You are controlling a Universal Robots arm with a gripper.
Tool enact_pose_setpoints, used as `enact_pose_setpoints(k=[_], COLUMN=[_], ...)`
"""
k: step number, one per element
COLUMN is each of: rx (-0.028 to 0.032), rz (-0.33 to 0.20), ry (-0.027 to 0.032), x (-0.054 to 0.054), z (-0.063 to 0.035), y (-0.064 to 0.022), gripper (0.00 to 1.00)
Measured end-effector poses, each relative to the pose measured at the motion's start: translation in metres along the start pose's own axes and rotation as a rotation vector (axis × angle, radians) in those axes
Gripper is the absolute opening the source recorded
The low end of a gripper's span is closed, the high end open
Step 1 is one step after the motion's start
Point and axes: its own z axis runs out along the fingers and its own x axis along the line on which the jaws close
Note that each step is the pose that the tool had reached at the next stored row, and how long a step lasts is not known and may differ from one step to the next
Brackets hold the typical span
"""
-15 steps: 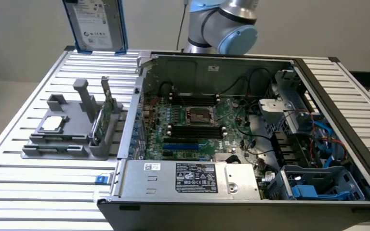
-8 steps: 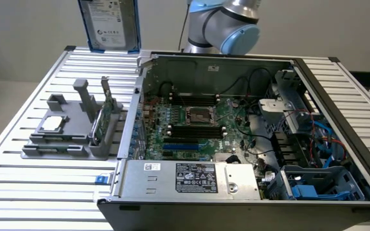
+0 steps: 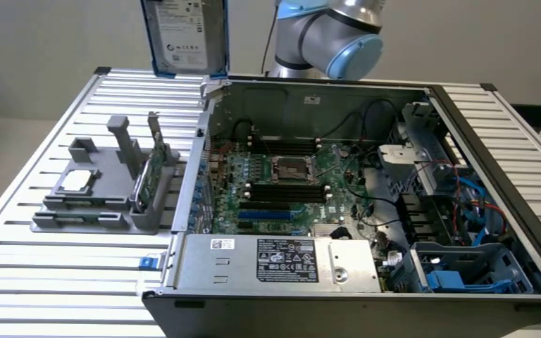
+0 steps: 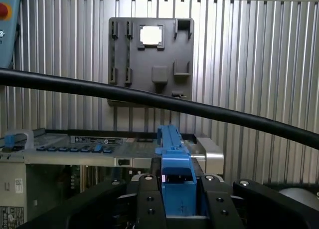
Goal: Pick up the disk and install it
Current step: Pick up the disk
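Wrist view: what's the end effector (image 4: 177,189) doing?
— Pinching the disk (image 4: 169,139) by its blue-railed edges, upright, high over a corner of the open computer case (image 3: 346,310) on the worktop (image 3: 26,296). Probably held high to clear the case walls.

— Anything legible on the disk (image 3: 184,35)?
— Its white label (image 3: 178,32) has black print and a round mark, but the letters are too small to read.
— And the computer case (image 3: 346,95)?
— The power supply (image 3: 346,271) along its near edge carries a black-and-white label (image 3: 289,259) crowded with small marks, and a little white sticker (image 3: 223,243) sits beside it. I can't read either.
— The wrist view?
— There's a dark strip label (image 4: 97,140) on a metal ledge of the case, with pale print that's also unreadable.
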Motion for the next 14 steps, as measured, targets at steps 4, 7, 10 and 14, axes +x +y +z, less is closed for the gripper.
enact_pose_setpoints(k=[4,7,10,14], rx=[-0.0005,-0.001,-0.001,-0.0012], rz=[0.0,0.0,0.0,0.0], ry=[0.0,0.0,-0.0001,0.0], x=[0.003,0.004,0.006,0.009], z=[-0.0008,-0.0013,-0.0018,-0.0024], y=[-0.0183,-0.0319,-0.0454,-0.0634], gripper=[0.33,0.33,0.33,0.33])
